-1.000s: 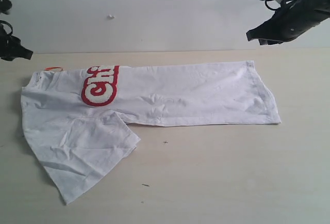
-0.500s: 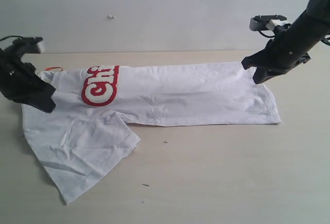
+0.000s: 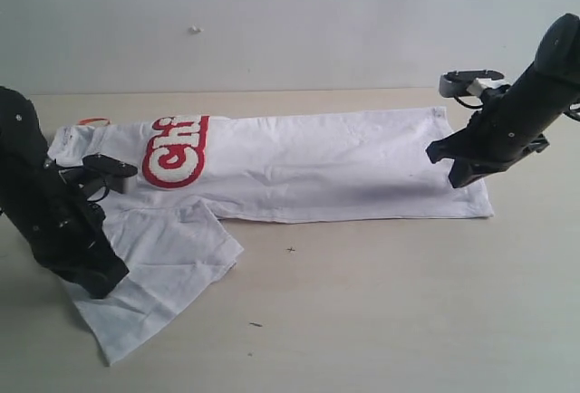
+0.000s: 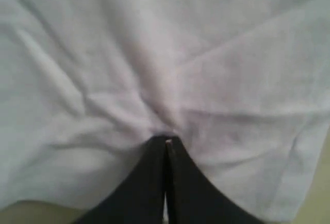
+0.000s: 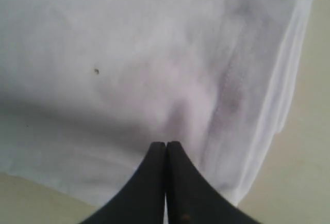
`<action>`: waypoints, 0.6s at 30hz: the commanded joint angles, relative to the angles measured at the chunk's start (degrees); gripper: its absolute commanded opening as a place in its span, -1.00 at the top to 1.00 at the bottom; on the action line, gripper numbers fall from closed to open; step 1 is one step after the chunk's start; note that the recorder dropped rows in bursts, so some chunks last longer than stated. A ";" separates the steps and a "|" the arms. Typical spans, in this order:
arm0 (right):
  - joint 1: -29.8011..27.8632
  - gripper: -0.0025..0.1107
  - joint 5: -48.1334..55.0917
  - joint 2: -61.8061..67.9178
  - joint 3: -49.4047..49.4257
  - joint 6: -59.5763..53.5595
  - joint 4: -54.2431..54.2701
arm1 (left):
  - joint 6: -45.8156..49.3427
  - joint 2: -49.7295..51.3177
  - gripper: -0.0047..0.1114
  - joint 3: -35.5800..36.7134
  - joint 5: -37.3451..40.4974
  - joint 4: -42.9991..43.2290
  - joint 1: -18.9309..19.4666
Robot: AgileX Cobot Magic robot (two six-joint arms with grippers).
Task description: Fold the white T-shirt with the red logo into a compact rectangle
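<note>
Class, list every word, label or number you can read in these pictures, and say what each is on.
"Chi": white letters in the red logo on the white T-shirt, running sideways and cut off at the fold.
Orange neck tag: too small to read.
Wrist views: none.

Pale wooden table meets a plain whitish wall (one small speck).
</note>
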 commanded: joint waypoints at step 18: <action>-0.01 0.96 -2.20 -9.17 13.39 -0.52 1.84 | -10.49 -14.21 0.92 9.40 4.33 10.37 -1.40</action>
